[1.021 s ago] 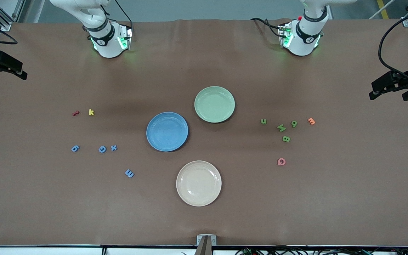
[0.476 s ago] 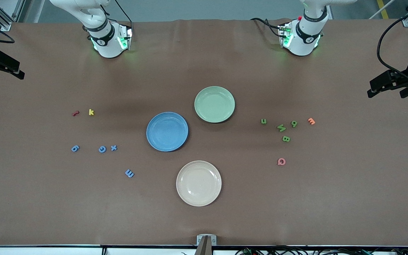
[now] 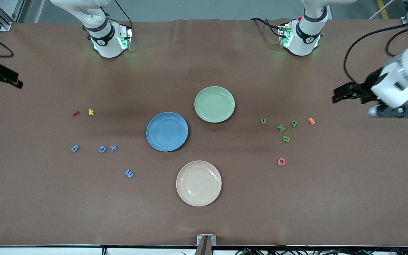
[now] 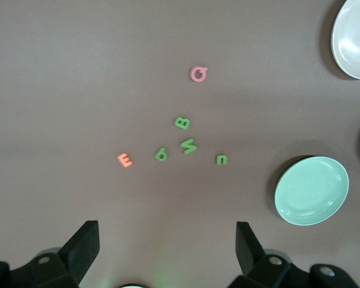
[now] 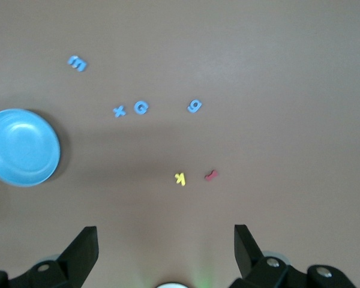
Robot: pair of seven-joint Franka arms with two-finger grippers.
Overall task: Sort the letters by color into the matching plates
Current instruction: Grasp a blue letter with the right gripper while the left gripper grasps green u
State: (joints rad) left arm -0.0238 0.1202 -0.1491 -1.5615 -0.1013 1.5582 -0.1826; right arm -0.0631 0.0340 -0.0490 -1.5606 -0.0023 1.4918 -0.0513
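A brown paper-like sheet covers the whole table, with the two white arm bases along its upper edge in the front view. Take the medium blue round rimmed plate as the landmark. The pale green plate of the same size sits just beside it, farther from the front camera and toward the left arm's end; a cream-beige plate lies nearer the camera. Both task plates are empty.

The four small flat blue foam letters lie well apart from the blue plate toward the right arm's end; one of them, an E shape, is nearest that plate. A yellow k and a red piece lie farther from the camera than the blue ones. The four green foam letters cluster toward the left arm's end, with an orange letter and a pink Q beside them.

The left gripper hangs over the left arm's end of the table, fingers spread wide and holding nothing. The right gripper hangs at the table's edge at the right arm's end, also wide open and empty.

Sorting looks unstarted. The sensible first pick for the left arm is probably an outlying green piece, such as the small n-like one, since the others sit close together. Come straight down, centre the fingers on one letter, and keep clear of the orange and pink pieces.
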